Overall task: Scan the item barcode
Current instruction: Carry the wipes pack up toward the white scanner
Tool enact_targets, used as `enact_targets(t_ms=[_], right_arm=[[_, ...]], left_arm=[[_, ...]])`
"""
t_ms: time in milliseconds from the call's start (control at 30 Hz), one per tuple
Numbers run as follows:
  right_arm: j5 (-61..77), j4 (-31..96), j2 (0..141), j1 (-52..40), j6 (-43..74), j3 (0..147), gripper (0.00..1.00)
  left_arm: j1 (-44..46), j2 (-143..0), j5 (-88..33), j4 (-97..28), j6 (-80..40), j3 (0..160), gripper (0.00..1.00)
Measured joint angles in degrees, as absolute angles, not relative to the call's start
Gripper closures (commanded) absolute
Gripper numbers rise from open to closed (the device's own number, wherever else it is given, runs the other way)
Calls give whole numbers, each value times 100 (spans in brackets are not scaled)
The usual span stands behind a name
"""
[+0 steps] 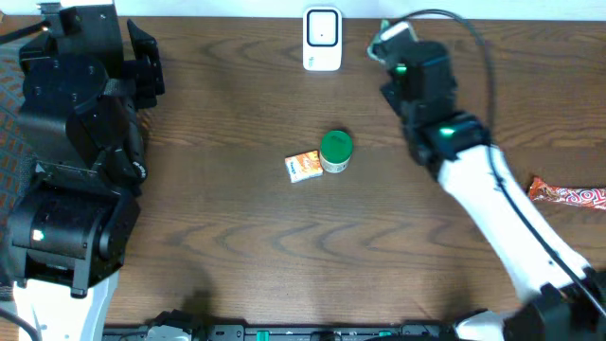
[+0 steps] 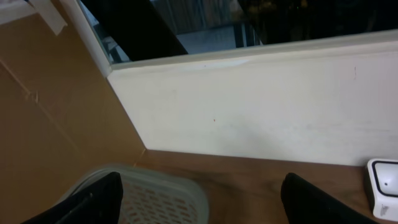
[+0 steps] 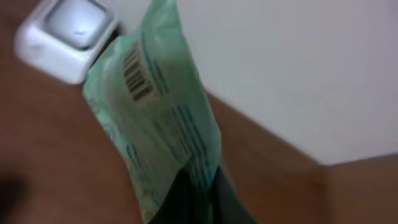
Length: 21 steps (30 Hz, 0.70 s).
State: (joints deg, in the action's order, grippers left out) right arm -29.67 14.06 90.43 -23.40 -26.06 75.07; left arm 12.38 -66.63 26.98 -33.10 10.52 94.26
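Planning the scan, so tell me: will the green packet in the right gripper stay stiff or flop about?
Probably floppy: the green packet looks like thin film, creased above where the right gripper pinches it. Likely light, since one edge pinch holds it out. Its barcode may curl.

At the back edge of the desk [image 1: 227,256], centre: scanner [image 1: 322,40]. Just right of it, clamped in the right tool [image 1: 396,47] and held up off the desk: packet [image 1: 388,36]. Mid-desk, well in front of the scanner: tub [image 1: 335,152], with a small box [image 1: 303,167] against its left side. Far right, at the desk's edge: wrapped bar [image 1: 568,195].
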Motion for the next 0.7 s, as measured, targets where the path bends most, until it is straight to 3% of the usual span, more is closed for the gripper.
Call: enact_targets(t_ms=[367, 533, 700], right_arm=[[-5483, -2602, 10818, -3015, -5723, 7524, 99], [-5867, -5000, 11767, -3037, -7684, 7526, 99], [-5848, -5942, 12337, -3076, -8868, 7526, 99]], left_arm=[[1238, -6663, 2698, -3315, 1052, 9419, 18], [1238, -6663, 2700, -3321, 1052, 9419, 18], [1238, -6663, 2698, -3328, 1052, 9419, 18]])
